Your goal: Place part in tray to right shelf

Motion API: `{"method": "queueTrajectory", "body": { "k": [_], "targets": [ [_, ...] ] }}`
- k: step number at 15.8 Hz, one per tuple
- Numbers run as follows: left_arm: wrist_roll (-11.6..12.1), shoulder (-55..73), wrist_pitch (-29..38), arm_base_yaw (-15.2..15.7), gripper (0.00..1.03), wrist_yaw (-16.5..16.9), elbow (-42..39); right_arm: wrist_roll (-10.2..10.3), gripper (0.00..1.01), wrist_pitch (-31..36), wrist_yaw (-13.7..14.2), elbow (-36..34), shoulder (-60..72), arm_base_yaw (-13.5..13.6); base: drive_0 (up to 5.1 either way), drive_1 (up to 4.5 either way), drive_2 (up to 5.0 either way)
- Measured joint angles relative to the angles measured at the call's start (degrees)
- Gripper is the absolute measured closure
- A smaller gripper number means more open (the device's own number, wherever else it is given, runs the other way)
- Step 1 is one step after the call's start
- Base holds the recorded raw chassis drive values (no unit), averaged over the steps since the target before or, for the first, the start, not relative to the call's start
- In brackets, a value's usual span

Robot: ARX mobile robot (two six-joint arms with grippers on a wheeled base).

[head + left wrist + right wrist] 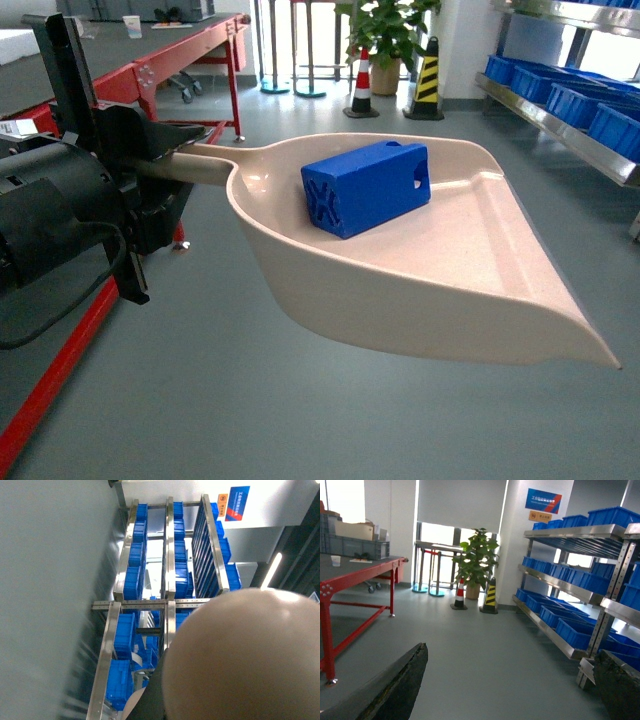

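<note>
The beige tray (470, 280) hangs level above the grey floor in the head view. My left gripper (150, 165) is shut on its handle (190, 166). The blue part (365, 187) lies inside the tray near the back wall, its X-ribbed end facing me. The right shelf (560, 115) stands at the far right, apart from the tray's lip. The tray's rounded back (245, 655) fills the lower right of the left wrist view, with the shelf (170, 555) behind it. In the right wrist view my right gripper (511, 652) is open and holds nothing, and the shelf (555, 582) stands to its right.
Blue crates (590, 100) fill the shelf's lanes. A red-framed table (150, 70) runs along the left. Two striped cones (362, 85) and a potted plant (385, 35) stand at the back. Grey floor (485, 645) lies between table and shelf.
</note>
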Motion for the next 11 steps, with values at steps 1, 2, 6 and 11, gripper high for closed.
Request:
{"method": "queueTrajectory", "body": {
  "k": [1, 2, 6, 11],
  "targets": [
    [-0.04, 0.0, 0.5, 0.0, 0.89, 0.04, 0.0, 0.0, 0.03, 0.26, 0.0, 0.0, -0.13, 0.0, 0.0, 4.15, -4.1],
    [-0.02, 0.0, 0.33, 0.0, 0.89, 0.04, 0.0, 0.0, 0.03, 0.17, 0.0, 0.0, -0.07, 0.0, 0.0, 4.15, -4.1],
    [-0.02, 0.0, 0.04, 0.0, 0.89, 0.07, 0.0, 0.0, 0.03, 0.02, 0.0, 0.0, -0.02, 0.0, 0.0, 4.15, -4.1],
    [-0.04, 0.0, 0.39, -0.02, 0.89, 0.0, 0.0, 0.0, 0.03, 0.26, 0.02, 0.0, -0.04, 0.0, 0.0, 4.15, -4.1]
  ]
}}
